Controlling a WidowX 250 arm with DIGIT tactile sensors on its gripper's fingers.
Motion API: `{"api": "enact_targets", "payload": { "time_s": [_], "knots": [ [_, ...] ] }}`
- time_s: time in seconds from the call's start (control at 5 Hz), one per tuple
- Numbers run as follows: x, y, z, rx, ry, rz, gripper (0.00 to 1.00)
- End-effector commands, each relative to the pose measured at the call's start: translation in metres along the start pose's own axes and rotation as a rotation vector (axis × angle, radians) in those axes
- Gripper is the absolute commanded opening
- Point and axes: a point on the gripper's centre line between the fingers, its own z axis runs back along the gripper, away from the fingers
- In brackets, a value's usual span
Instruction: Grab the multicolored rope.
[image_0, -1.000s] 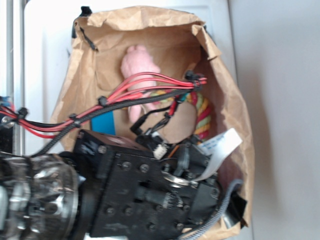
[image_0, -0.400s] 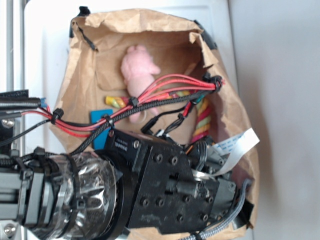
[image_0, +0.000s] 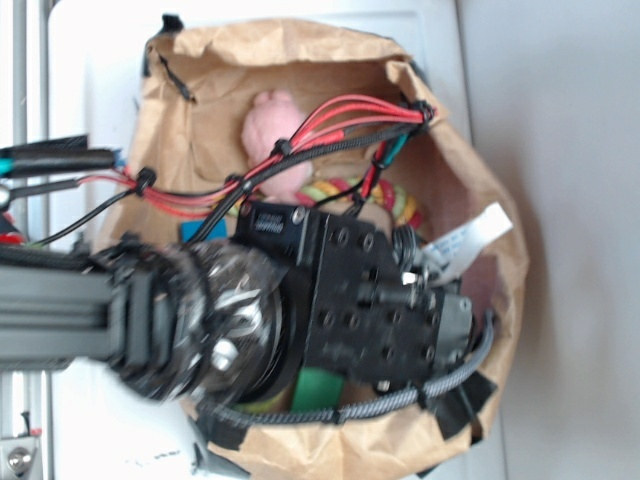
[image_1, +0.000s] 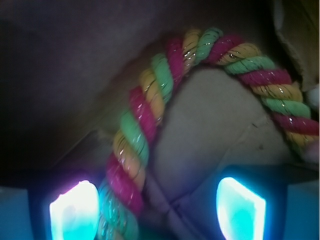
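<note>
Since the earlier frames the arm had swung deeper into the paper bag (image_0: 455, 170), and its spread fingers (image_1: 73, 208) straddled the multicolored rope (image_1: 137, 135), which arched up from beside the left finger toward the upper right.

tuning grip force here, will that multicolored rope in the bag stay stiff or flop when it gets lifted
Probably floppy: the multicolored rope already lies in a curved arch on the brown paper bag floor. Its twisted strands look soft, so it should compress and grip well rather than slip. It likely won't roll; the free ends may drag.
</note>
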Motion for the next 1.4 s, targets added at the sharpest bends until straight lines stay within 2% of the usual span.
{"api": "enact_targets", "payload": {
  "time_s": [0.0, 0.2, 0.4, 1.0, 1.2],
  "knots": [
    [0.013, 0.002, -0.001, -0.025, -0.05, 0.005, 1.0],
    [0.013, 0.004, 0.001, -0.024, -0.044, 0.006, 0.07],
    [0.016, 0.003, 0.001, -0.024, -0.042, 0.008, 0.0],
    [0.019, 0.002, 0.002, -0.026, -0.055, 0.025, 0.0],
    [0.022, 0.006, 0.026, -0.077, -0.04, 0.041, 0.0]
  ]
}}
